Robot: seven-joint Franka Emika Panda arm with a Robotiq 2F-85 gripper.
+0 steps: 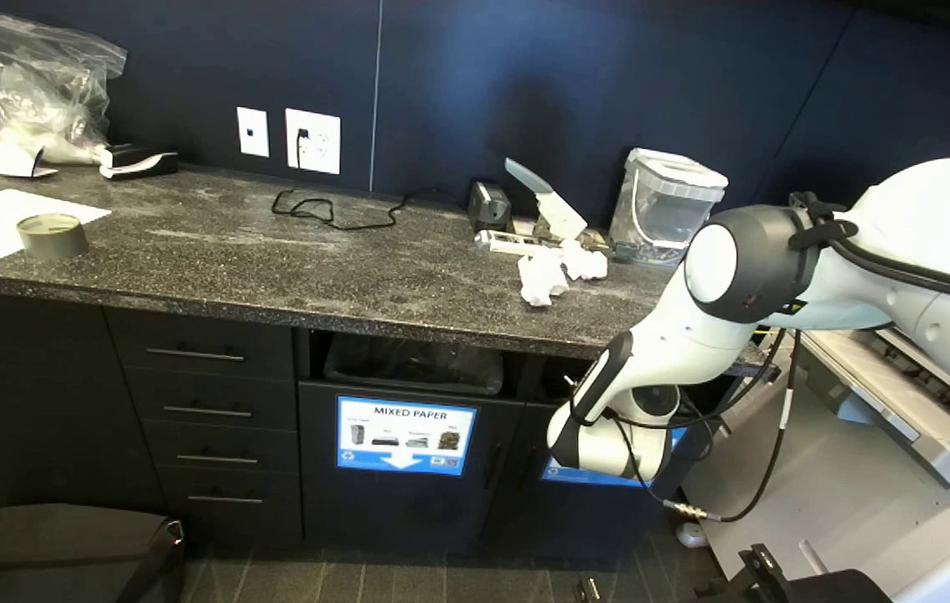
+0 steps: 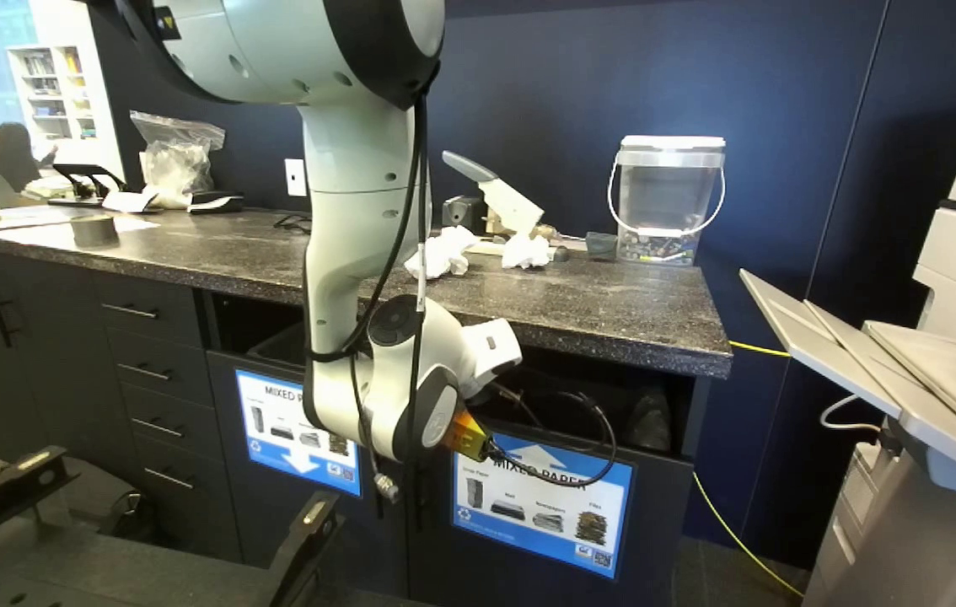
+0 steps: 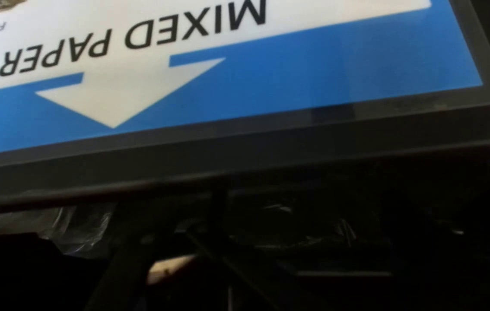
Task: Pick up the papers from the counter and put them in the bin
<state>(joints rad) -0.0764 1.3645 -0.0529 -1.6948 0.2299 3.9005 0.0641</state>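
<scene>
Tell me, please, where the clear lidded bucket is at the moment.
In both exterior views, the bucket stands toward the back of the counter, by the dark wall and to the right of the crumpled papers.

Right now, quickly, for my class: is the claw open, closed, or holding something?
Claw: cannot be told; the wrist view is too dark by the bin, and neither exterior view shows the jaws.

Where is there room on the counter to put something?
Between the tape roll and the crumpled papers, the counter is bare along its front. It's bare in front of the bucket too. Behind the papers, beside the black box, it's crowded.
</scene>
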